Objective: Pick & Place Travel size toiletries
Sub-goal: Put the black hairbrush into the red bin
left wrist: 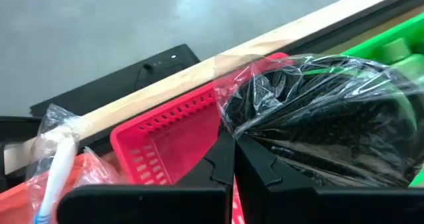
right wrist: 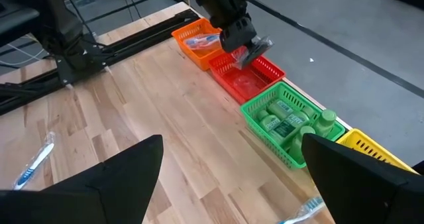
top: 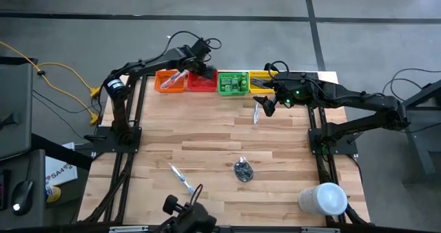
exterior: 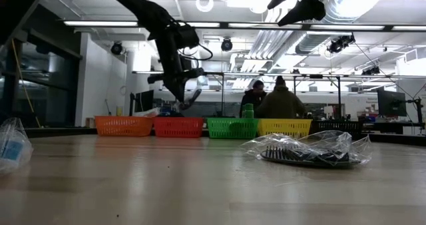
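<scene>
High view: left gripper over the red bin at the table's far edge, right gripper near the far right corner beside the yellow bin. Wrapped toothbrush near the front edge, dark round bundle mid-table, second toothbrush just below the right gripper, white cylinder at the front right corner.

Low view: left gripper hanging above the red bin, wrapped bundle lying on the tabletop.

Left wrist view: fingers clamped together on a plastic-wrapped dark bundle above the red bin.

Right wrist view: fingers spread wide, holding nothing; green bottles inside the green bin.
</scene>
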Motion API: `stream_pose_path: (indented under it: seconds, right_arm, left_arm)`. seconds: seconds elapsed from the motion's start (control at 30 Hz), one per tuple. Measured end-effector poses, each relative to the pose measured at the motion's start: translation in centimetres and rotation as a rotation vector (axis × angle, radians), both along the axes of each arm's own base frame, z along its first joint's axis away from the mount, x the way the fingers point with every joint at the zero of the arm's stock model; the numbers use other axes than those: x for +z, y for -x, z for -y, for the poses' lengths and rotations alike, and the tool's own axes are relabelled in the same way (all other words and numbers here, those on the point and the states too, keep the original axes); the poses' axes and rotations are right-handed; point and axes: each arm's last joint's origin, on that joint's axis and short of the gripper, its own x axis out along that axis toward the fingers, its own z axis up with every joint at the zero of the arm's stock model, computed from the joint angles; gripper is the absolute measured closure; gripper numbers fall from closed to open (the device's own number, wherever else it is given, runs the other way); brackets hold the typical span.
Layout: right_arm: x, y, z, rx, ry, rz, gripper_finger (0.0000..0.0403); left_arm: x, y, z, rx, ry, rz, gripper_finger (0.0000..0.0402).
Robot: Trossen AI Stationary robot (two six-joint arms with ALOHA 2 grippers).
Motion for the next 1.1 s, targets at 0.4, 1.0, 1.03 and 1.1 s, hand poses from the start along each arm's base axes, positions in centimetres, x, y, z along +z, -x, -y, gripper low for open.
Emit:
stream_pose_path:
  seconds: [0.4,1.0,1.03,1.1]
  right_arm:
    - [0.0,0.0,0.0,0.001,0.005,-0.002,0.0049]
    - [0.0,0.0,0.0,0.009,0.006,-0.005,0.0049]
    - [0.0,0.0,0.0,0.01,0.006,-0.005,0.0049]
    - [0.0,0.0,0.0,0.01,0.005,-0.004,0.0049]
  left_arm:
    - [-1.0,0.0,0.1,0.066,0.06,-0.024,0.0401]
    - [-1.4,0.3,0.0,0.12,0.043,-0.04,0.036]
    - [-1.4,0.3,0.0,0.12,0.042,-0.038,0.0353]
    - [-1.4,0.3,0.0,0.119,0.041,-0.038,0.0339]
